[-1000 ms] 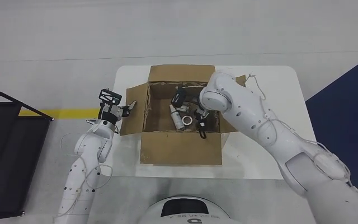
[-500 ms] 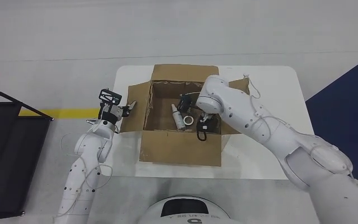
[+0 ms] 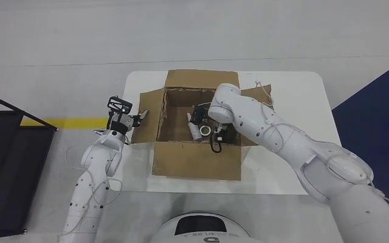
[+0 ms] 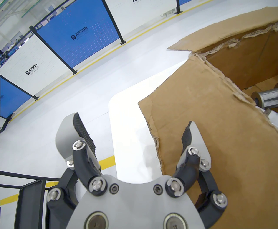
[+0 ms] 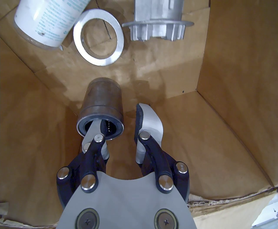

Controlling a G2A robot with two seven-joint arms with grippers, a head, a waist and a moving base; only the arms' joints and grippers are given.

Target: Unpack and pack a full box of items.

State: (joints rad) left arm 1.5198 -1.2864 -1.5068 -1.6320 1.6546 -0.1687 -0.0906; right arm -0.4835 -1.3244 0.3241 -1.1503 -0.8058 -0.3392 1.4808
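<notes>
- Unpacking looks barely started: the cardboard box (image 3: 194, 161) stands on the white bench (image 3: 298, 85) with its flaps folded out, and at least four items lie on its floor.
- I judge that those items have yet to be lifted out, and the whole repacking stage comes after that.
- The step in hand seems to be picking up the dark cylinder (image 5: 102, 99). The right gripper (image 5: 119, 117) is down inside the box with one finger pushed into the cylinder's bore and the other just beside its outer wall. The fingers are spread and have not yet pinched the wall.
- The left gripper (image 4: 133, 119) hovers over the edge of the left flap (image 4: 206, 151) with its fingers wide apart and nothing between them.
- The dark cylinder is a thick-walled metal sleeve, dull brown-grey outside, with a black end ring and a row of small balls showing in the bore. It is smooth, and probably heavy and inclined to roll.
- The flat ring (image 5: 98, 60) is matte silver metal, thin and wide-holed, and lies flush on the cardboard.
- The white bottle (image 5: 47, 19) is a glossy round plastic one with a printed label, and it lies on its side touching the ring.
- The cast part (image 5: 157, 23) is rough grey metal, with a ribbed body and a broad flange.
- The box is corrugated board with torn, frayed rims and creased walls.
</notes>
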